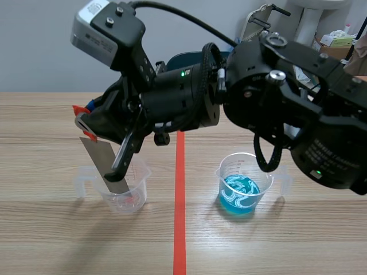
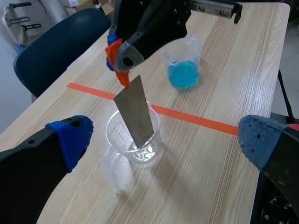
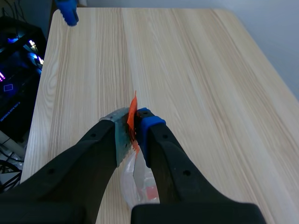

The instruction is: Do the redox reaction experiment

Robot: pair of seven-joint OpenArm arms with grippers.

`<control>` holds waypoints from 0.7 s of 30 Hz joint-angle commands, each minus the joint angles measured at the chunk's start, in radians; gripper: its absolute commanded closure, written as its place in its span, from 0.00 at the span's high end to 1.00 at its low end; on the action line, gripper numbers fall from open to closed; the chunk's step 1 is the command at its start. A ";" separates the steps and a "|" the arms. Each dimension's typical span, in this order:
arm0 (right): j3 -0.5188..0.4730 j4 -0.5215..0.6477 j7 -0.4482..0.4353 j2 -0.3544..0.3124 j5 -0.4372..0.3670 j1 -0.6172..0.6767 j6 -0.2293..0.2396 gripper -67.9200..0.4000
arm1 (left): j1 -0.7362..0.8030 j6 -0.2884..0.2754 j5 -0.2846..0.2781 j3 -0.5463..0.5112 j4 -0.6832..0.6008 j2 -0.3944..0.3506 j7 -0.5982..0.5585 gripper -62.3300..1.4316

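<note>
A grey metal strip (image 1: 103, 163) with orange tape at its top stands tilted in a clear beaker (image 1: 123, 197) left of the red line. My right gripper (image 1: 92, 123), reaching across from the right, is shut on the strip's taped top (image 3: 132, 116). The strip's lower end (image 2: 134, 112) rests inside the clear beaker (image 2: 112, 135). A second beaker with blue liquid (image 1: 241, 192) stands right of the line, also seen beyond the strip as the blue beaker (image 2: 183, 70). My left gripper (image 2: 163, 140) is open, its blue pads (image 2: 70, 135) wide on either side of the clear beaker, apart from it.
A dark blue chair (image 2: 51, 51) stands at the table's far edge. Electronics with lit cables (image 3: 16, 70) sit beside the table's edge. The right arm's bulky body (image 1: 298, 114) hangs over the blue beaker. Cardboard boxes (image 1: 335, 46) lie at the back right.
</note>
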State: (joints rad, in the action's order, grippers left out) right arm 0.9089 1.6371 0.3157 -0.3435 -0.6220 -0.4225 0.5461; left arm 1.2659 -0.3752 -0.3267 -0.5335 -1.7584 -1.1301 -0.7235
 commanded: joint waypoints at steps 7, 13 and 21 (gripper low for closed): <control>-0.089 0.097 0.068 0.003 -0.072 -0.027 0.000 0.02 | -0.003 -0.002 -0.010 -0.006 -0.021 0.013 -0.020 1.00; -0.138 0.144 0.114 0.003 -0.120 -0.027 0.000 0.02 | -0.003 -0.002 -0.010 -0.006 -0.021 0.013 -0.020 1.00; -0.194 0.216 0.195 0.003 -0.195 -0.029 -0.035 0.02 | -0.003 -0.002 -0.010 -0.006 -0.021 0.013 -0.020 1.00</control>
State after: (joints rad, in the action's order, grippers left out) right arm 0.7246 1.8275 0.5228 -0.3435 -0.8028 -0.4232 0.5259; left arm 1.2659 -0.3752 -0.3264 -0.5335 -1.7584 -1.1301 -0.7235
